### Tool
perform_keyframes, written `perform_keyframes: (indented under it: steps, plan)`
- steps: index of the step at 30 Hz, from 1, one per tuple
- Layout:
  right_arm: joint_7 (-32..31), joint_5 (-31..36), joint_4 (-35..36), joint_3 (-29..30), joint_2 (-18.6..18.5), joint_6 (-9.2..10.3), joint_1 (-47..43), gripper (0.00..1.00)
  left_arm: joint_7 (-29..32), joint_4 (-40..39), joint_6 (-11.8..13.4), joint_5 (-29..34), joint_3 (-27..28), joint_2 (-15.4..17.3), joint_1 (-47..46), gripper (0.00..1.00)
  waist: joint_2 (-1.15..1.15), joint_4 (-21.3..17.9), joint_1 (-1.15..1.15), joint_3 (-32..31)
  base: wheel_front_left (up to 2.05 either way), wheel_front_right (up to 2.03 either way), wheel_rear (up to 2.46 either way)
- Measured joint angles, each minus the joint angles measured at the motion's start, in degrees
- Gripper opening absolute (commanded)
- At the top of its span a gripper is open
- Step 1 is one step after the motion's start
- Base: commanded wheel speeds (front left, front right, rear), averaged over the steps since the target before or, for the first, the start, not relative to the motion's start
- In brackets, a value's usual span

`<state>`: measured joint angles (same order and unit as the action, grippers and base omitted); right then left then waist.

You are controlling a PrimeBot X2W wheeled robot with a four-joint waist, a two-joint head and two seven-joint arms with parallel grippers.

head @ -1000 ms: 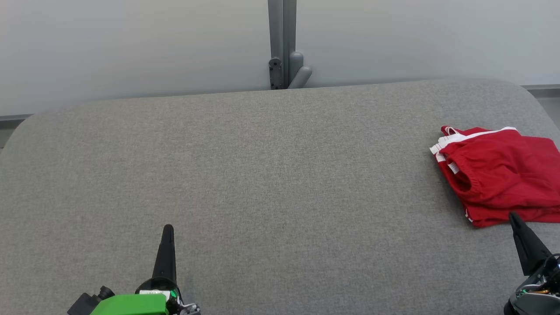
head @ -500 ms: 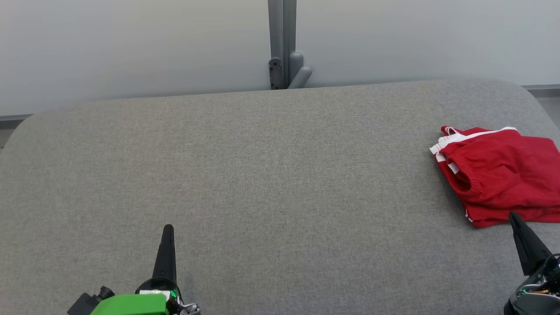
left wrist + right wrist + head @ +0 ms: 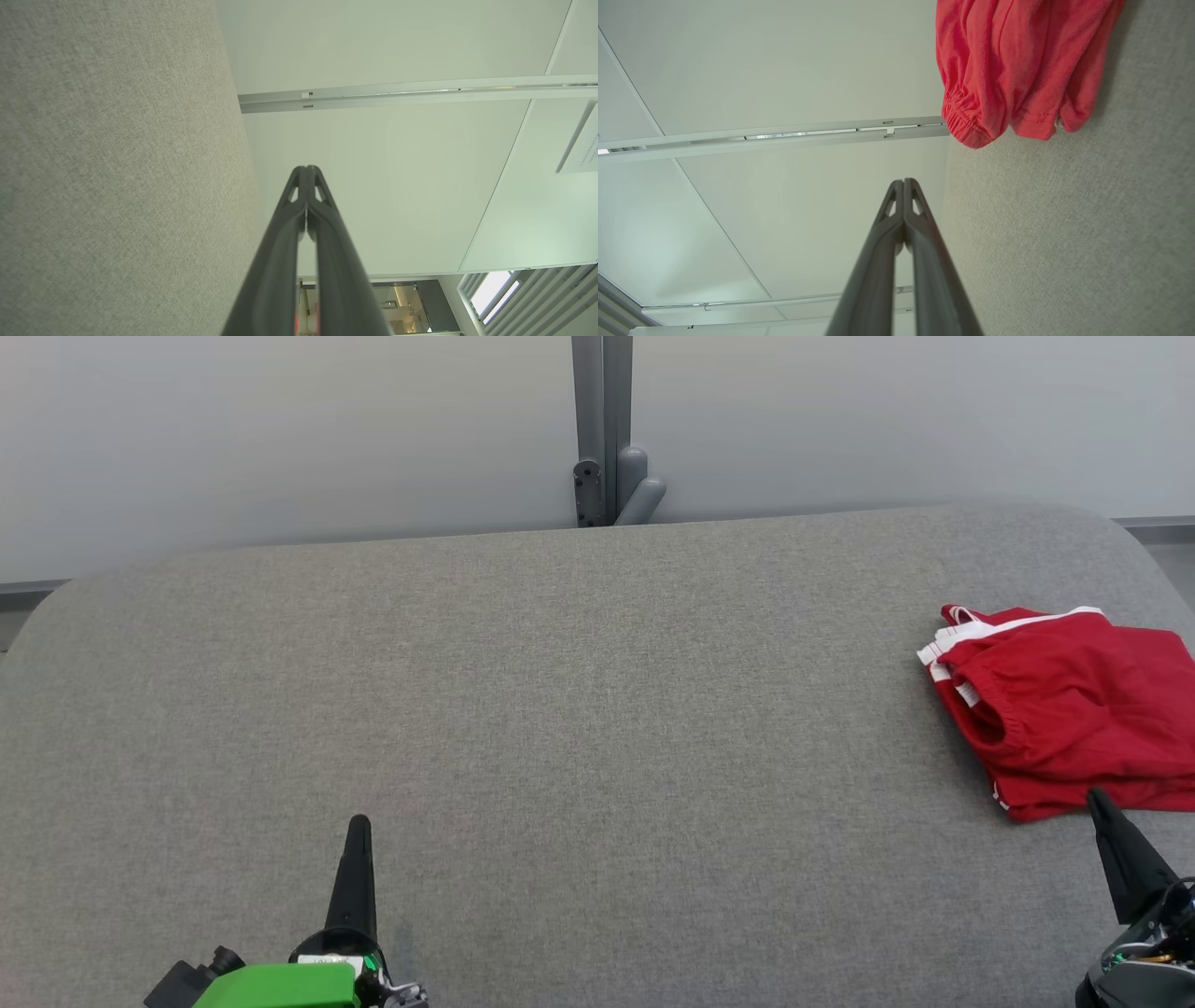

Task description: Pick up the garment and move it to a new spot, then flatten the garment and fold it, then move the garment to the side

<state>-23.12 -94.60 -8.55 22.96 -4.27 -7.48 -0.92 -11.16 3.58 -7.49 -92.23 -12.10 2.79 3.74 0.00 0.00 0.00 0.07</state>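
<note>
The garment (image 3: 1064,709) is red with white stripes along one edge. It lies folded in a compact, layered bundle at the far right of the grey fabric-covered bench (image 3: 560,709), and the head view's right edge cuts it off. A gathered elastic hem bulges on its left side, where the white-striped layers stack beside it. The upper surface shows soft creases, and the near edge lies flat on the bench.

The right claw (image 3: 1094,795) is closed and empty, its two dark fingers pressed together into a single point. Its tip is just beside the garment's near edge, and the right wrist view shows it apart from the cloth. The left claw (image 3: 358,823) is also closed on nothing. It is over bare bench at the lower left, well apart from the garment.

Compared with the earlier frames, nothing differs. The garment keeps the same folds and the same spot, and both claws hold the same pose.
</note>
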Motion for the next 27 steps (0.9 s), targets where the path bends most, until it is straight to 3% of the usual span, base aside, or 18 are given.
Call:
perform_keyframes:
  steps: [27]
  plan:
    - [-0.5, 0.4, 0.0, 0.4, 0.3, 0.00, 0.1, 0.00, 0.0, 0.0, 0.0, 0.0, 0.0, 0.0, 0.0, 0.00, 0.00, 0.0, 0.00, 0.0, 0.00, 0.00, 0.00]
